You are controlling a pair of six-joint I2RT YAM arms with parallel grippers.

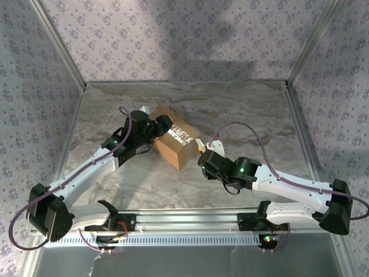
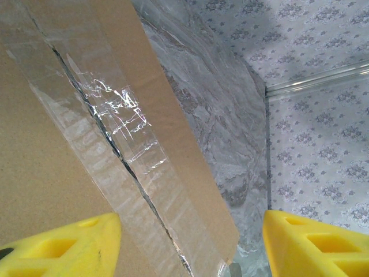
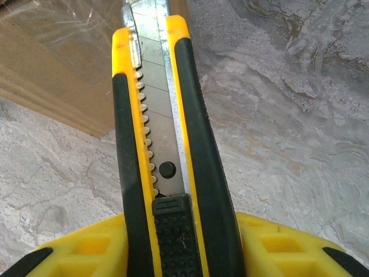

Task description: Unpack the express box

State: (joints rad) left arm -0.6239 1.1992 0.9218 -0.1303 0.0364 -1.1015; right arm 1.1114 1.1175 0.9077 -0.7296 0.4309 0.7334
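Note:
The express box (image 1: pixel 176 144), a brown carton with shiny clear tape (image 2: pixel 124 124) over its top seam, lies on the marble table in front of both arms. A dark slit runs along the taped seam. My left gripper (image 1: pixel 159 126) hovers over the box's left end, open. In the left wrist view one yellow finger (image 2: pixel 63 245) sits over the cardboard and the other finger (image 2: pixel 314 242) is off the box edge, above the table. My right gripper (image 3: pixel 181 242) is shut on a yellow-and-black utility knife (image 3: pixel 164 144). The blade is extended and its tip points at the box's right corner (image 3: pixel 52 81).
The table (image 1: pixel 242 115) is enclosed by patterned walls with metal frame posts at the back corners (image 1: pixel 288 81). Open marble surface lies to the right of and behind the box. The arm bases and a rail (image 1: pixel 190 222) run along the near edge.

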